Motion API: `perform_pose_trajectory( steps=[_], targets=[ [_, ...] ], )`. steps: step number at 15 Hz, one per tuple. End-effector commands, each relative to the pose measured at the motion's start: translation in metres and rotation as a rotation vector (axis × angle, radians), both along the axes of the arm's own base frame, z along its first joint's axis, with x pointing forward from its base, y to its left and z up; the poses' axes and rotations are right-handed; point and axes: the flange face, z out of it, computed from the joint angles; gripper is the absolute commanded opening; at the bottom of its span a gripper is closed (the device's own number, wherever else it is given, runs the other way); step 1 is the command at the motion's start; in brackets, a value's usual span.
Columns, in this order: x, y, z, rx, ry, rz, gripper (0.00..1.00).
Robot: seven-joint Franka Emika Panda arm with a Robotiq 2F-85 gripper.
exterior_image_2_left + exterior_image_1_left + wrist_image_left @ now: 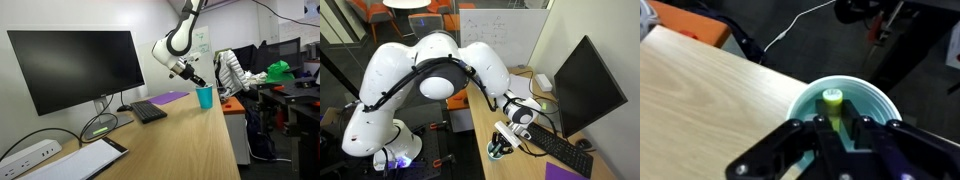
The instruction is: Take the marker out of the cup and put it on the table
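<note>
- Marker (832, 97): thin yellow stick standing on end inside the cup (878, 100), its top near the rim. The lower part is hidden by the end effector.
- Handling, as judged: light, rigid, smooth plastic barrel. It is not fragile, but probably slippery under hard pads, so it may pivot or slide if pinched off-centre.
- Hold point, as judged: upper barrel just below the top, where it stands free of the cup wall. A pull straight up along its axis should avoid dragging the cup.
- Cup: small, round and thin-walled, with a white rim and a pale teal inside. It is probably light enough to tip or rise with the marker. It stands on the worktop (700, 100), near its edge.
- Worktop: flat, matt, pale wood grain. A round barrel laid on it may roll.
- End effector (840, 124): dark fingers (808, 135) lowered to the cup mouth, with a narrow gap and one finger on either side of the marker. Whether they press on it cannot be told.
</note>
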Motion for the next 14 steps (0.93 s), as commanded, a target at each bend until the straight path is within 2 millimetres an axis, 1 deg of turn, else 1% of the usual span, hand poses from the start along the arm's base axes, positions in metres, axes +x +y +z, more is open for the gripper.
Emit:
perform_pose_trajectory(
  steps=[1,2,3,4,9,14],
  targets=[
    [0.006,0.001,-0.001,-0.038,0.025,0.017,0.25],
    [0.006,0.001,-0.002,-0.037,0.027,0.021,0.2],
    [0.006,0.002,-0.003,-0.037,0.028,0.025,0.19],
    [0.006,0.003,-0.002,-0.033,0.03,0.029,0.05],
    [0.009,0.008,0.012,-0.039,0.009,0.05,0.05],
    [0.01,0.01,0.036,-0.045,0.004,0.06,0.05]
  ],
)
